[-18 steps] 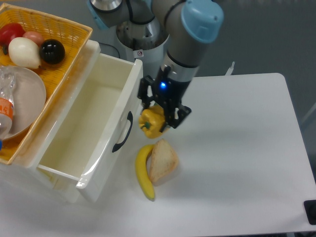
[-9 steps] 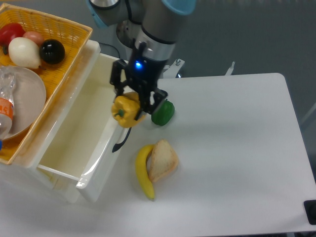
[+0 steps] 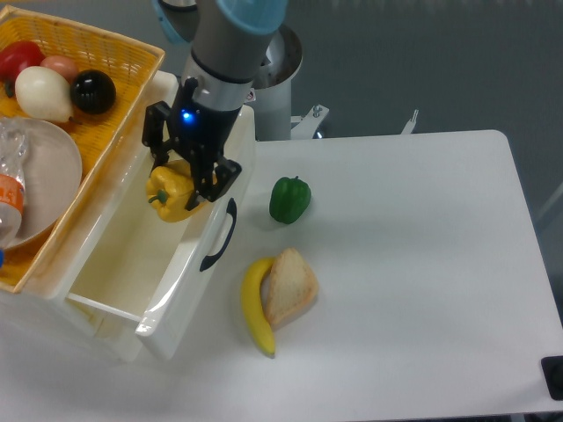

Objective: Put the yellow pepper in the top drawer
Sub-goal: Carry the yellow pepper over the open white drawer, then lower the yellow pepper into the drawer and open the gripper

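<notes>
Now the claw (image 3: 182, 182) grips the yellow pepper (image 3: 171, 194) above the open top drawer (image 3: 123, 242). Beside the drawer's handle lies a banana (image 3: 256, 308).

- The top drawer (image 3: 114, 255) stands pulled open at the left of the table (image 3: 422, 264), its front panel facing right.
- The yellow pepper (image 3: 171, 193) hangs over the drawer's open inside, just left of the front panel, clamped in the gripper (image 3: 186, 180).
- The wicker basket (image 3: 132, 66) sits behind and left of the drawer, on the cabinet top.
- The green pepper (image 3: 289, 199) lies on the table right of the drawer front.
- The banana (image 3: 256, 308) and the bread (image 3: 288, 286) lie touching, nearer than the green pepper.
</notes>
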Motion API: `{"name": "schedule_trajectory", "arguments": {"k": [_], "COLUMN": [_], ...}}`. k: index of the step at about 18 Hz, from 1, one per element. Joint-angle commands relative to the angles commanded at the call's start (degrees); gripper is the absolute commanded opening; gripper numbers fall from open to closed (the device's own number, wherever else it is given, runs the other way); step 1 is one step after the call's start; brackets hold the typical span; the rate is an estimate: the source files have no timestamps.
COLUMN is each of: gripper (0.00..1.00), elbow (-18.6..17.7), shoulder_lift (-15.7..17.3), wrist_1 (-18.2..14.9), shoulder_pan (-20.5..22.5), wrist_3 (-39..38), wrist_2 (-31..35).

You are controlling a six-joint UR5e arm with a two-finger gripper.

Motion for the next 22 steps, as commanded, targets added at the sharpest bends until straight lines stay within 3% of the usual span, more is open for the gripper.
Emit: {"name": "schedule_trajectory", "arguments": {"k": [22], "gripper": [0.44], "elbow": [-0.18], "shoulder_lift": [-3.25], "wrist_1": [0.44], "shoulder_pan": [-1.58], "wrist_3": [-0.44], "wrist_2": [0.35]}}
